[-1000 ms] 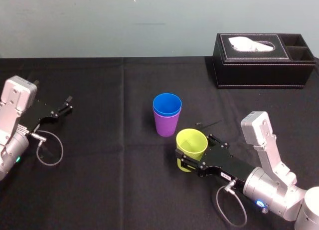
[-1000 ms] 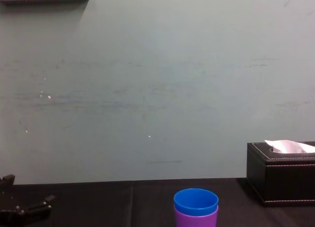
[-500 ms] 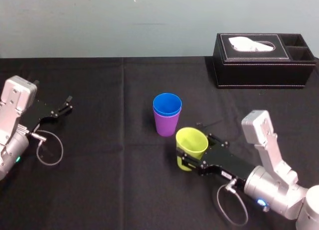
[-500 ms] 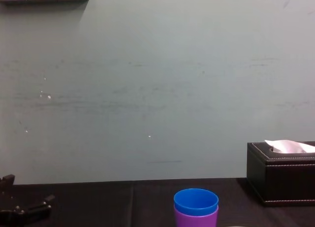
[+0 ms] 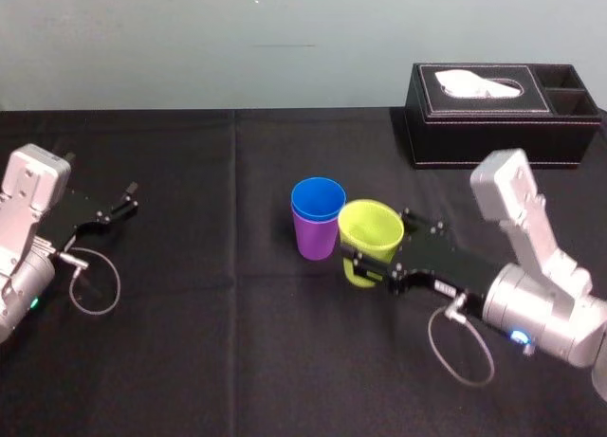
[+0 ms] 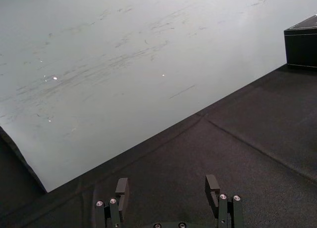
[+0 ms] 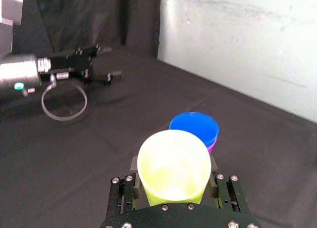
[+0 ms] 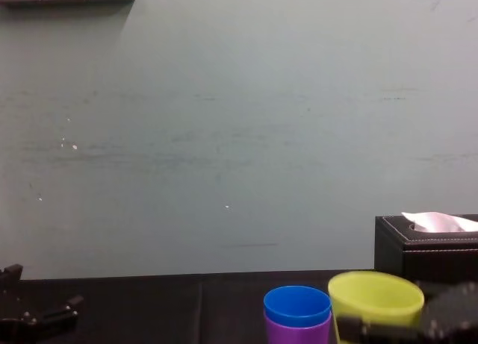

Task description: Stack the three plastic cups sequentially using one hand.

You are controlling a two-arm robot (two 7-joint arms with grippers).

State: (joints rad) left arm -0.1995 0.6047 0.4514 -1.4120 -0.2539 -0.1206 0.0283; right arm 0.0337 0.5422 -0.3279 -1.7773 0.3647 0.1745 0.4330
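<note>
The right gripper (image 5: 375,252) has its fingers (image 7: 220,186) pinching the yellow-green cup (image 5: 371,227) from both sides. The cup is upright, mouth up, just right of the blue cup (image 5: 318,198), which sits nested in the purple cup (image 5: 316,238) on the desk (image 5: 209,342). The left gripper (image 5: 128,198) rests far left, its fingers spread.

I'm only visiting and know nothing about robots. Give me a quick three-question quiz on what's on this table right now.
1. True or false: the blue cup sits nested inside the purple cup.
2. What does the right gripper hold? A) a spoon B) the yellow-green cup C) nothing
3. Fill in: the left gripper, parked at the left of the table, has its fingers ____.
Key: 1 true; 2 B; 3 open.
</note>
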